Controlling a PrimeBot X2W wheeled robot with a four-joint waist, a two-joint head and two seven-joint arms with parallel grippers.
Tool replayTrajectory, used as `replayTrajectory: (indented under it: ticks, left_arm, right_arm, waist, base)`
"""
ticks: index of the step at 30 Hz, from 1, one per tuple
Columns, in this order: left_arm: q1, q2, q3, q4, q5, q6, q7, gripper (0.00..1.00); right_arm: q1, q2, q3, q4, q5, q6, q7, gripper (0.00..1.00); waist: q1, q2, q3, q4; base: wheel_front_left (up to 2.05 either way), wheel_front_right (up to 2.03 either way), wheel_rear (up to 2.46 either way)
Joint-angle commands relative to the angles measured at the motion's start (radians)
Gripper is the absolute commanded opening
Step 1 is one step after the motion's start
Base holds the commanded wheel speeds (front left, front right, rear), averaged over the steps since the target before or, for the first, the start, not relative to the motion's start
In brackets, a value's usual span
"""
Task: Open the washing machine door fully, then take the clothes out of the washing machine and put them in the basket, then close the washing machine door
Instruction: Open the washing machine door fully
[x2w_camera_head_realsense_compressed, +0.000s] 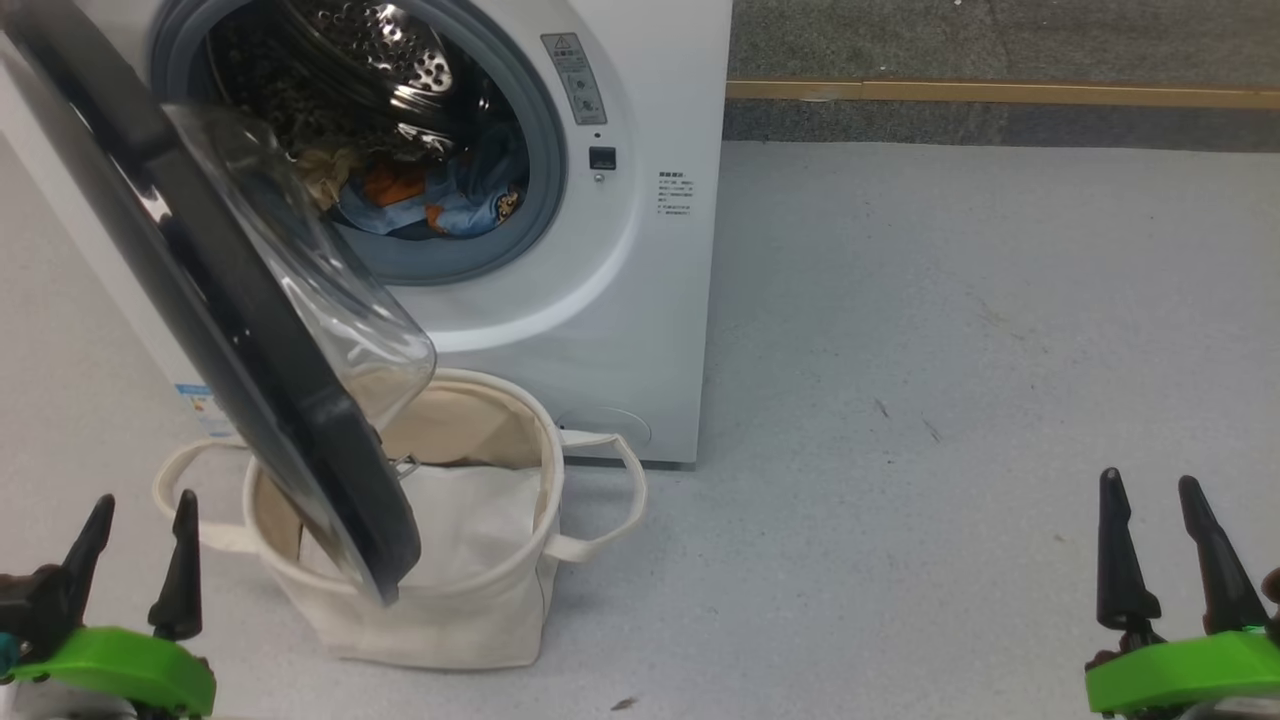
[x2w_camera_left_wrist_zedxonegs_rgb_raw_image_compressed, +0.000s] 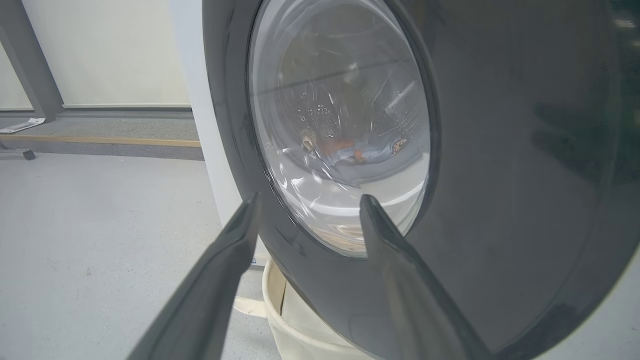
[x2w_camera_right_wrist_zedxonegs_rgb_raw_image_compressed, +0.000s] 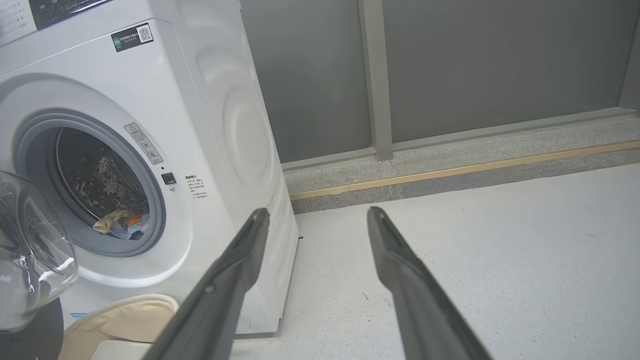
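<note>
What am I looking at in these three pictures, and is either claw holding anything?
The wide picture comes from the robot's head, looking down at the floor. The two others come from cameras on its wrists, each looking along that arm's own two dark fingers. The left gripper faces the washing machine door, which stands partly open over the basket. The right gripper points past the washing machine at the floor. The clothes lie inside the drum. Both grippers are open and hold nothing.
</note>
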Motion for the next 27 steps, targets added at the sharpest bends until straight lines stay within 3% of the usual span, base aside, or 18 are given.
replayTrajectory:
  ticks: [1,7,8,15,18,25,27]
  left_arm:
    - [-0.046,0.045,0.03,-0.024,-0.006,-0.005,-0.012,1.0]
    - [-0.051,0.048,0.022,-0.014,-0.019,-0.005,-0.012,1.0]
    - [-0.054,0.047,0.025,-0.014,-0.024,-0.005,-0.012,0.0]
    - [-0.096,0.037,0.037,-0.042,-0.073,-0.005,0.005,0.0]
    - [-0.146,0.032,0.051,-0.094,-0.097,0.018,0.045,0.0]
    - [-0.245,-0.045,0.0,-0.354,-0.144,0.07,0.225,0.0]
    - [-0.256,-0.086,-0.067,-0.485,-0.114,0.118,0.328,0.0]
  right_arm:
    - [-0.043,-0.019,0.013,-0.024,-0.008,0.006,-0.012,1.0]
    - [-0.051,-0.019,0.012,-0.01,-0.007,0.006,-0.012,1.0]
    - [-0.051,-0.018,0.01,-0.009,-0.003,0.006,-0.012,1.0]
    - [-0.041,-0.017,-0.017,0.015,0.01,0.006,-0.012,1.0]
    - [-0.031,-0.019,-0.026,0.029,0.013,0.006,-0.012,1.0]
    - [-0.015,-0.015,-0.041,0.042,0.015,0.006,-0.012,1.0]
    - [-0.009,-0.018,-0.047,0.041,0.016,0.006,-0.012,1.0]
  waist:
    - [0.0,-0.0001,0.001,0.003]
    - [0.0,-0.0001,0.001,0.011]
    - [0.0,-0.0001,0.001,0.012]
    - [0.0,-0.0001,-0.002,0.042]
    - [0.0,-0.0001,-0.008,0.065]
    - [0.0,-0.0001,-0.013,0.11]
    - [0.0,-0.0001,-0.011,0.127]
  base:
    - [0.0,0.0,0.0]
    - [0.0,0.0,0.0]
    - [0.0,0.0,0.0]
    - [0.0,0.0,0.0]
    - [0.0,0.0,0.0]
    - [0.0,0.0,0.0]
    - [0.0,0.0,0.0]
